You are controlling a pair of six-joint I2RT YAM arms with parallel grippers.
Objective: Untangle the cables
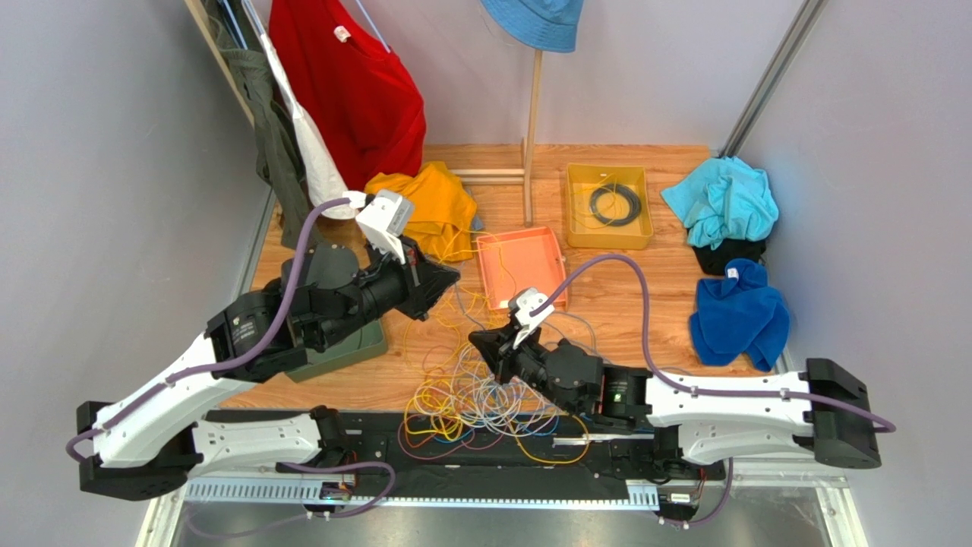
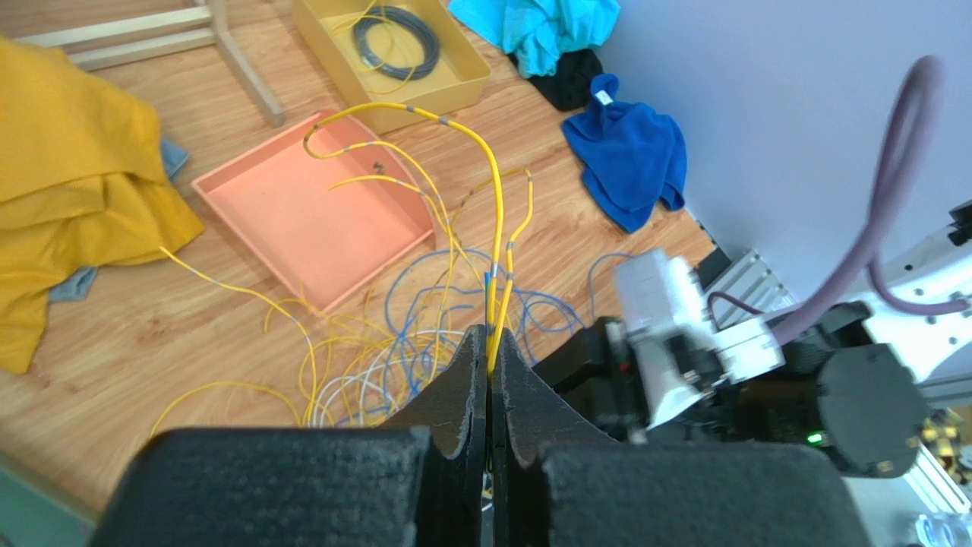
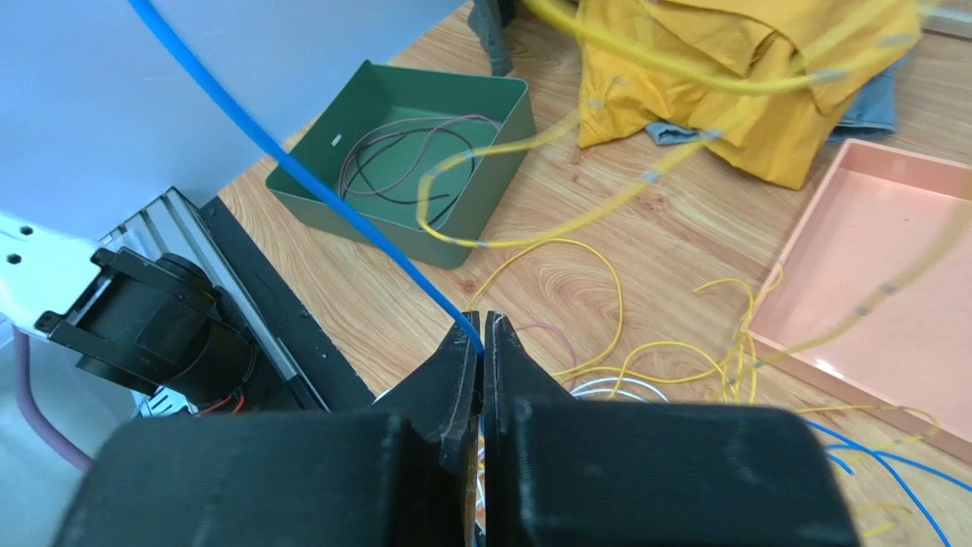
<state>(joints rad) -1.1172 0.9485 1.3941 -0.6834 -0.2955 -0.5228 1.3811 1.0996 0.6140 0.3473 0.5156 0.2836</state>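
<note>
Where the two arms meet over the table [image 1: 667, 262], the left gripper [image 2: 491, 342] is pressed shut on a few yellow cables [image 2: 497, 217]. These rise straight out of the fingertips, long axis pointing away from the wrist, then arch over toward the orange tray [image 2: 274, 217], where their far ends curl down. The right gripper [image 3: 480, 333] is likewise closed, pinching one blue cable [image 3: 285, 160]. That cable runs taut and straight from the fingertips, slanting up and left out of the top corner of the wrist view.

The tangle [image 1: 485, 399] lies at the near edge of the table, between the two arms and just beside the right gripper. It is a heap of yellow, white, blue and orange loops. It has no single direction, spreads wider side to side than front to back, and spills onto the black rail.

The surface is light wood with visible grain. A green tray [image 3: 377, 222] near the left arm holds thin dark wires. A yellow tray [image 1: 576, 234] at the back holds a black coil [image 1: 615, 204]. A yellow cloth [image 1: 439, 205] lies just beside the orange tray. Cyan, black and blue cloths [image 1: 742, 313] sit at the right edge. A red shirt [image 1: 354, 80] and a blue hat [image 1: 534, 23] hang at the back. Plain grey walls enclose the table.
</note>
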